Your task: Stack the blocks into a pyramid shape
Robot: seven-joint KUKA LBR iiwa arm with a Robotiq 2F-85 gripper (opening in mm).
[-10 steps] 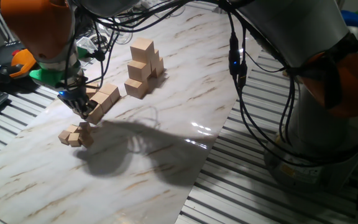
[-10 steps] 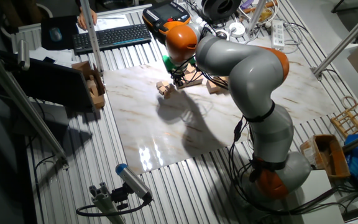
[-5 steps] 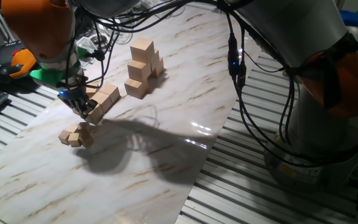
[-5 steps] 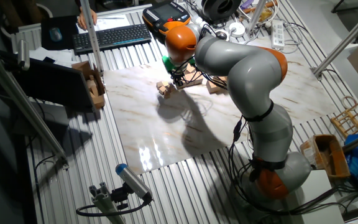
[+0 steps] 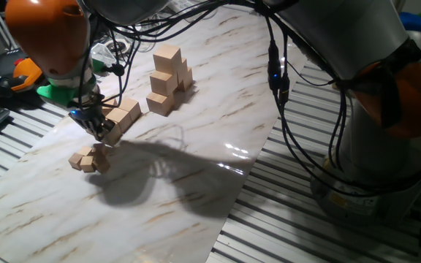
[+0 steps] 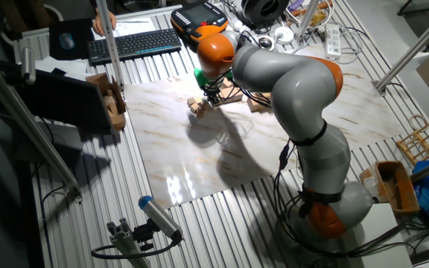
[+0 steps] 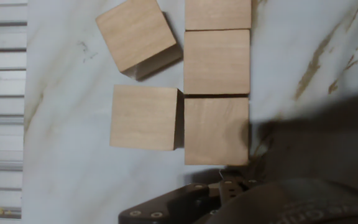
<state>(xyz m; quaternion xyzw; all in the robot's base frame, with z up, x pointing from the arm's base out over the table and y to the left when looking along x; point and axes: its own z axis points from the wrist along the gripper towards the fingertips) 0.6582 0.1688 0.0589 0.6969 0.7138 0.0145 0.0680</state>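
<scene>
blocks, loose group (image 5: 123,115): flat on the marble tabletop (image 5: 196,168) near its far-left edge, right beside the gripper. Hand view shows five here (image 7: 216,62): three butted in a straight column, one (image 7: 145,117) touching the side of the lowest, one (image 7: 137,34) skewed and just apart.
blocks, stack (image 5: 168,77): further along the tabletop, a small gap from the loose group; several levels, single block on top, one more block at its foot.
small cubes (image 5: 88,158): tight cluster on the tabletop, near side of the gripper, close below it.
gripper (image 5: 97,131): low over the end of the loose group, between it and the small cubes. Fingers visible below the wrist in both fixed views; hand view shows only dark hardware at the bottom edge. Can't tell if parted or clenched; gripping nothing except perhaps something thin.
arm (image 6: 289,82): orange and grey, bent across the tabletop.
surroundings: keyboard (image 6: 132,45) on the slatted bench beyond the tabletop.
</scene>
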